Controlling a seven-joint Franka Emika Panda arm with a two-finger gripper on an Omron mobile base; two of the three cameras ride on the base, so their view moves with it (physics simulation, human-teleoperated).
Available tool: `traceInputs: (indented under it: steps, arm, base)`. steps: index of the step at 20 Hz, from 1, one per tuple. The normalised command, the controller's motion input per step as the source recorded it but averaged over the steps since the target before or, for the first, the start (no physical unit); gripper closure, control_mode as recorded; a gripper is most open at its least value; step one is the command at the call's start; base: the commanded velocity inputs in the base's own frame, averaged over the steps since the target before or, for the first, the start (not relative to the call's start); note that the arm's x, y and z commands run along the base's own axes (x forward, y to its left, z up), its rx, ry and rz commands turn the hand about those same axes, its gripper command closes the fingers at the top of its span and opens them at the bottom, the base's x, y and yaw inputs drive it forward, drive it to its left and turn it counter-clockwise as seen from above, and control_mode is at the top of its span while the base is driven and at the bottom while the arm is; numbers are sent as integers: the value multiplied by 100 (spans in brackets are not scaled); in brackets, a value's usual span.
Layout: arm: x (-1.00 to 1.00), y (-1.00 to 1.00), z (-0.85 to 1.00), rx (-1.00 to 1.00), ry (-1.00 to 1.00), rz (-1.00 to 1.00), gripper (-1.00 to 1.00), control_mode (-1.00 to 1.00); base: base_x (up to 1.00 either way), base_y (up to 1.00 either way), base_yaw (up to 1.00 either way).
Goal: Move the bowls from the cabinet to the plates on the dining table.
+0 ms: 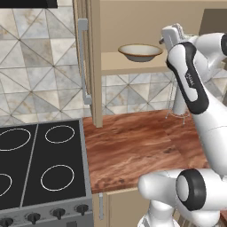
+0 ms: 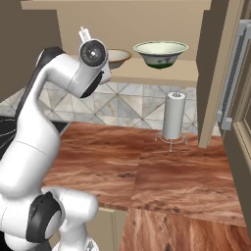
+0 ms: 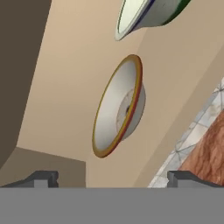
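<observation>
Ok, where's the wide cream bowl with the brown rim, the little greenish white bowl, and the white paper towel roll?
wide cream bowl with brown rim [image 1: 140,52], left base view, on its side wall.
small greenish white bowl [image 2: 161,53], right base view, on its outer wall.
white paper towel roll [image 2: 173,116], right base view, on the roll's middle.

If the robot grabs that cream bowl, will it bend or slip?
The cream bowl looks like glazed ceramic, so probably stiff, smooth, maybe slippery. Its thin flared rim gives the open gripper little to pinch. It's wide and shallow, so unlikely to tip.
</observation>
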Motion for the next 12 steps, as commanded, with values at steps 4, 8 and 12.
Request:
traceInputs:
  steps: [4,8,12]
  arm:
    - [21,-1,-21,4,-1,2,-100,-100]
    - [19,0,-27,3,-2,1,-100,-100]
    - [25,0,-17,3,-2,2,-100,-100]
  base:
    - [0,0,0]
    - [0,0,0]
    - [0,0,0]
